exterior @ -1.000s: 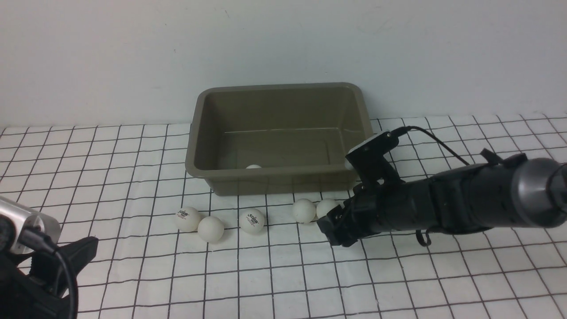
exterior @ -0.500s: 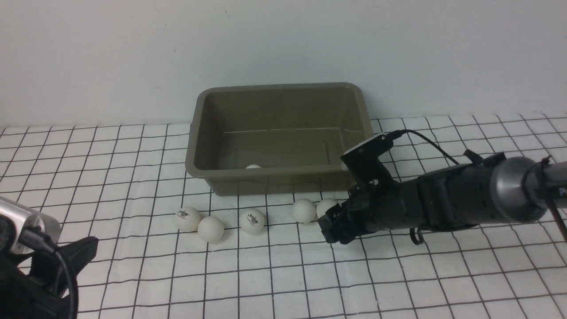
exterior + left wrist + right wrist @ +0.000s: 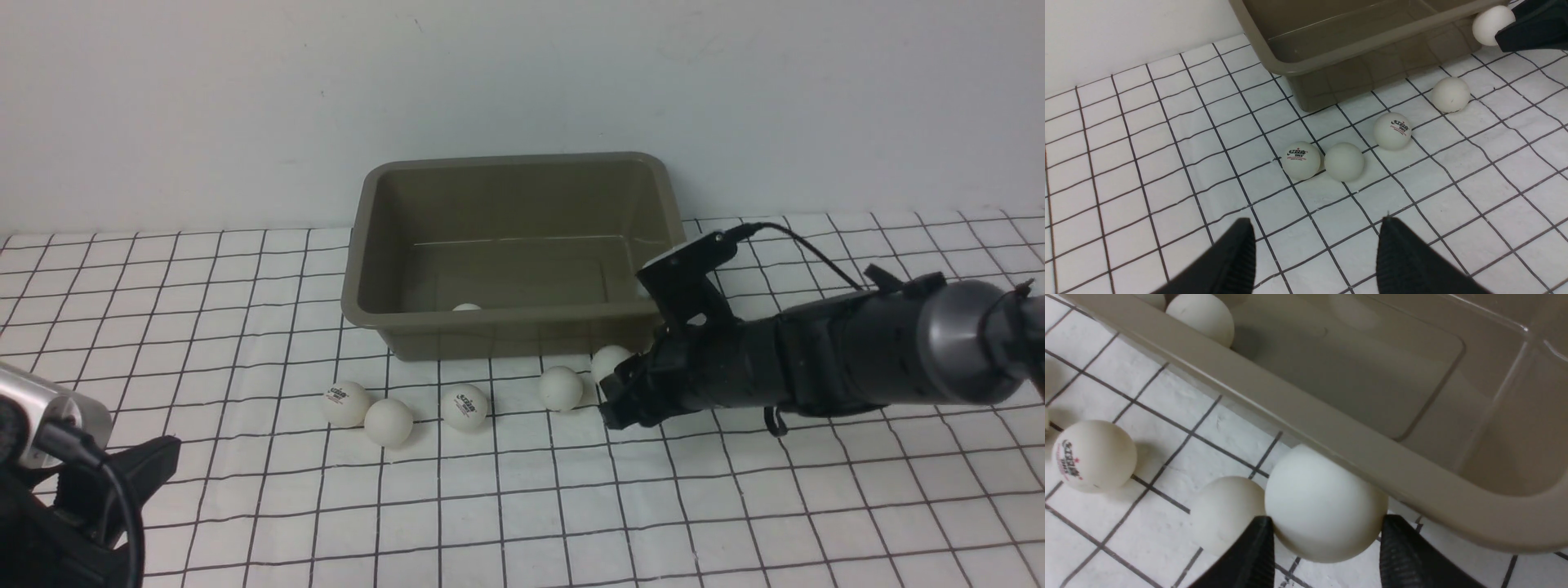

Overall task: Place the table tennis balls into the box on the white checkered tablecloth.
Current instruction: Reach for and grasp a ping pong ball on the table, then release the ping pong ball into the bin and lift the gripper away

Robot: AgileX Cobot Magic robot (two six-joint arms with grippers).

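Plain pale wall [image 3: 522,82] right behind the far rim of the box [image 3: 359,245]. White checkered tablecloth [image 3: 245,269] over the whole surface, slightly wrinkled, running out of view to the left, to the right and in front of the box. Wide bare stretches of cloth left of the box and in front of it, past the row of balls. Box olive-brown, open-topped, with flared rim and sloping walls, floor almost bare.

Right arm [image 3: 816,359] reaching in low from the right of the box, stretched across the cloth in front of the near right corner and closing off that side. Right jaws clamped on the clamped ball [image 3: 1327,502], held just outside the near wall at the right corner, raised off the cloth, not yet over the rim. Left arm [image 3: 49,506] well off to the near left of the box. Left jaws apart, nothing between them, over bare cloth short of the balls.

Inner ball [image 3: 467,308] inside the box, against the middle of the near wall. Four loose ones in a rough row on the cloth just in front of that wall:
- First loose ball [image 3: 561,388], plain, close beside the clamped one; touching or not, impossible to tell.
- Second loose ball [image 3: 465,407], with a dark logo, apart from the first.
- Third loose ball [image 3: 389,421], plain, touching the fourth loose ball [image 3: 346,403], which has a logo and sits at the left end, level with the near left corner.
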